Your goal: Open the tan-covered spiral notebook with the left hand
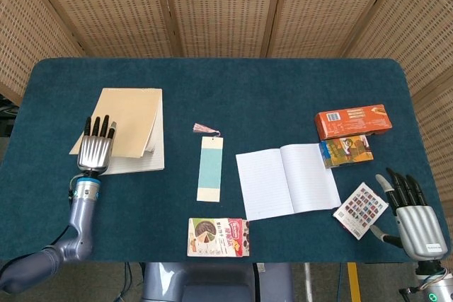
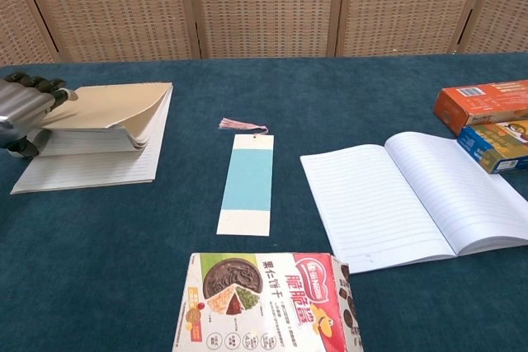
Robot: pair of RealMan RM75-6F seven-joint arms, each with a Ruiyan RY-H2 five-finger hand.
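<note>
The tan-covered spiral notebook (image 1: 134, 118) lies at the table's left. My left hand (image 1: 95, 150) grips the near left edge of its cover together with a stack of pages. In the chest view the left hand (image 2: 23, 109) holds that stack raised and bowed above a bare lined page (image 2: 91, 166), fingers over the cover's edge and thumb under it. The notebook's spiral binding is not visible. My right hand (image 1: 417, 221) rests at the table's near right corner, fingers spread, holding nothing.
A blue bookmark (image 1: 210, 167) with a pink tassel lies mid-table. An open lined exercise book (image 1: 287, 180) sits right of it. An orange box (image 1: 352, 121), a colourful box (image 1: 345, 151) and a printed card (image 1: 361, 208) lie at the right. A snack packet (image 1: 218, 237) sits at the near edge.
</note>
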